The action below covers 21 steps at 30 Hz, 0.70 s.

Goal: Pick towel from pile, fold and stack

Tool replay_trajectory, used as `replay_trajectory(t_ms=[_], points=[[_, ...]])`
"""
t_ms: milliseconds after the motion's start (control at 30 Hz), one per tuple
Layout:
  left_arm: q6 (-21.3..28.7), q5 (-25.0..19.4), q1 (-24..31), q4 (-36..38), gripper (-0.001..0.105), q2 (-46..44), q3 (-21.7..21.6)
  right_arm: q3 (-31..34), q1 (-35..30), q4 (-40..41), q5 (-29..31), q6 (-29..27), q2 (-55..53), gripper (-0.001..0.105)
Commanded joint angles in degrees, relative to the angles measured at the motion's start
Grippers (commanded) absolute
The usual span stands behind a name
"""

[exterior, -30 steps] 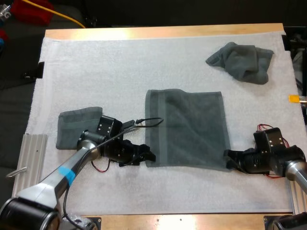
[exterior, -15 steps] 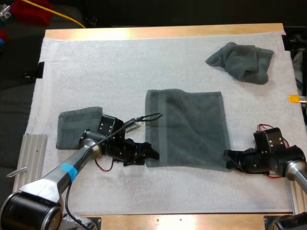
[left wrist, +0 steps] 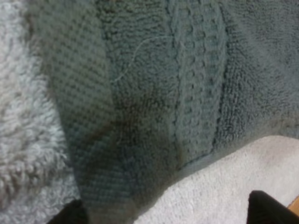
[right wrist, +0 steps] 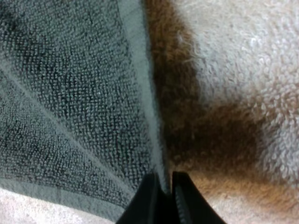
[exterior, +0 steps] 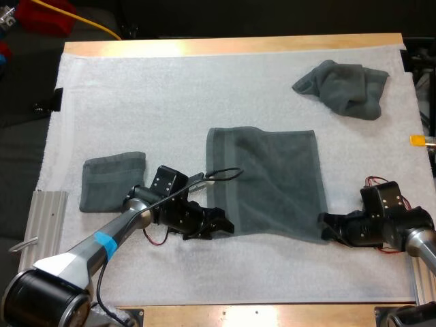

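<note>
Towel in work: the dark grey-green terry spread towel (exterior: 266,180) lies flat at centre frame on the white fleecy mat (exterior: 170,88). It is near-square, and its near hem runs left to right across the frame.

Other cloth: the folded grey-green towel (exterior: 109,180) sits at left of frame, just beside your left arm. The crumpled grey-green towel (exterior: 344,87) sits at upper right, well apart from both arms.

Left gripper (exterior: 225,225) is at the lower left corner of the spread towel, low on the mat. In the left wrist view its black fingertips stand apart, with the towel's banded corner (left wrist: 187,84) lying between them and nothing pinched. Read it as not yet gripping.

Right gripper (exterior: 324,228) is at the lower right corner. In the right wrist view the two fingers are drawn nearly together (right wrist: 162,196), with the pale hem of the spread towel (right wrist: 70,93) caught between them. Read it as clamped on the hem.

Key relation: each gripper sits at one end of the near hem, and the body of the towel lies beyond both, toward the top of the frame.

Judgement: the left corner needs closing on before you lift. A one-sided lift would likely skew the hem. The fold would then carry the near hem up-frame toward the far hem.
</note>
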Motion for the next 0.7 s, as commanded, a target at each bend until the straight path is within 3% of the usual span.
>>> replay_trajectory(t_ms=[0,167,333,433,667], points=[[-0.1,-1.9,-0.4,-0.5,0.059,1.2,0.1,0.0,0.0,0.5,-0.4,-0.7,-0.4,0.0],[-0.5,-5.1,-0.4,-0.7,0.032,1.2,0.1,0.0,0.0,0.5,-0.4,-0.8,-0.4,0.0],[-0.5,-7.3,-0.4,-1.0,0.018,1.2,0.1,0.0,0.0,0.5,-0.4,-1.0,-0.4,0.0],[-0.5,-7.9,-0.4,-1.0,0.001,1.2,0.1,0.0,0.0,0.5,-0.4,-1.0,-0.4,0.0],[0.1,-8.2,-0.4,-1.3,0.0,1.2,0.1,0.0,0.0,0.5,-0.5,-2.0,-0.4,0.0]])
